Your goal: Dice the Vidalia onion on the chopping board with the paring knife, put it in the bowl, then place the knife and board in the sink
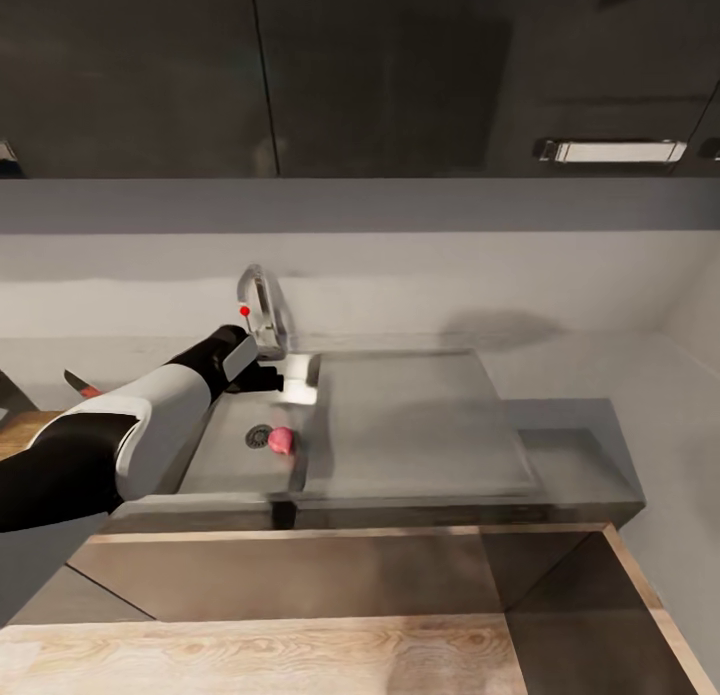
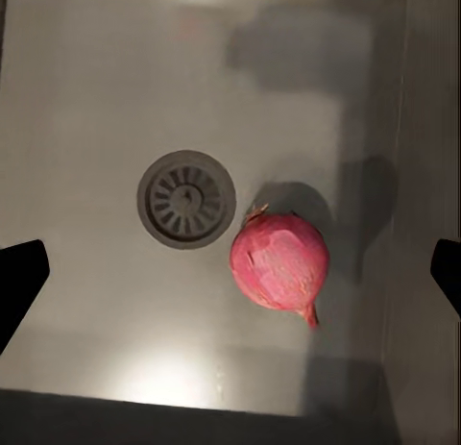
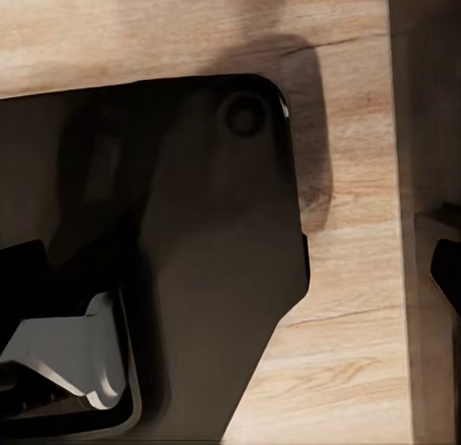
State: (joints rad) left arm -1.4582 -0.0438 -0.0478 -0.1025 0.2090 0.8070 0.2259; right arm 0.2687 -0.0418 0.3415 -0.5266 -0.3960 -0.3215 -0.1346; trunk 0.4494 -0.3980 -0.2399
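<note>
The left arm reaches out over the sink, its gripper poised above the basin just below the chrome tap with the red dot. In the left wrist view the gripper looks straight down into the steel basin, and its jaws are spread wide, the two dark fingertips showing at opposite edges of the picture with the onion on the basin floor between them.

The Vidalia onion lies on the floor of the basin, just beside the round dark drain. In the left wrist view the onion is a pinkish-red lump with a small stem tip, close against the rim of the drain and resting apart from both fingertips.

At the left edge of the head view, the corner of the wooden chopping board sits on the table, and the paring knife with its red handle lies just behind it.

The right wrist view looks down on light wood floor and a dark part of the robot's body; one dark fingertip shows at the edge, and whether the right jaws are spread or closed cannot be told.
</note>
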